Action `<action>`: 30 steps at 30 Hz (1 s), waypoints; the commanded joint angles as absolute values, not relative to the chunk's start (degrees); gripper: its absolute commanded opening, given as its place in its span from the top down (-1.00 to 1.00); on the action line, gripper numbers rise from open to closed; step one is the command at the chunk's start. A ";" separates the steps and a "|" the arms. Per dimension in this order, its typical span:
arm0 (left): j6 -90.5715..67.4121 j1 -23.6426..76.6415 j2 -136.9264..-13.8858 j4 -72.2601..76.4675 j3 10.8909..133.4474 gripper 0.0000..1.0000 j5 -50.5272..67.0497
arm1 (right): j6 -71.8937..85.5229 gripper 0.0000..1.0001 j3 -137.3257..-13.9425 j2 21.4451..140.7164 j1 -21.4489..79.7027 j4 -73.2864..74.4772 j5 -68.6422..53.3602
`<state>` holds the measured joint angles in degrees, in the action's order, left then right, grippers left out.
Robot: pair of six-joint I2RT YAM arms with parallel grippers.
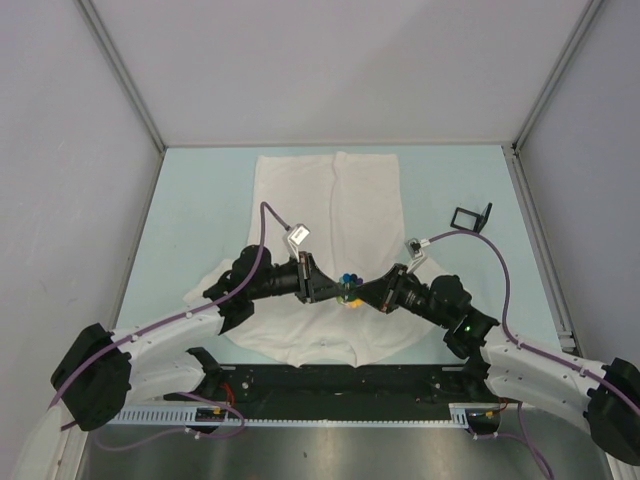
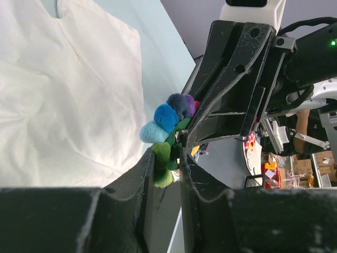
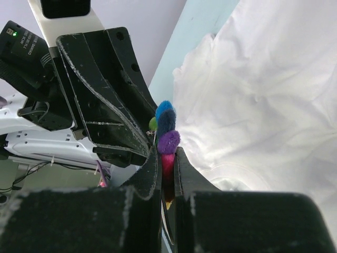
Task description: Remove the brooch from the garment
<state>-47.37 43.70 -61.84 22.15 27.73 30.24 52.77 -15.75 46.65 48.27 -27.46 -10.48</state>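
The white garment (image 1: 330, 210) lies flat on the pale blue table, collar towards the near edge. The brooch (image 1: 349, 288), a small flower of fuzzy coloured petals, is held over the garment's lower part between both grippers. My left gripper (image 1: 335, 287) comes from the left and is still slightly open around its green petals (image 2: 162, 158). My right gripper (image 1: 363, 292) comes from the right and is shut on its pink petal (image 3: 168, 161). Blue and purple petals (image 3: 166, 124) stick out above the right fingers. The garment (image 2: 68, 95) shows beside the brooch in both wrist views; whether the pin still touches the cloth is hidden.
A small black open frame (image 1: 472, 216) stands on the table at the right. Grey walls and metal posts close in the table on three sides. A black rail (image 1: 340, 385) with the arm bases runs along the near edge.
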 commanded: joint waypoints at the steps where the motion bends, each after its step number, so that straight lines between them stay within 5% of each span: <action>1: -49.92 44.56 -62.05 29.18 27.77 0.47 34.80 | 52.29 1.00 -16.00 47.02 48.43 -32.43 -12.74; 30: -50.45 44.56 -62.58 31.55 28.39 0.33 38.85 | 51.94 1.00 -16.08 48.69 48.96 -32.35 -11.87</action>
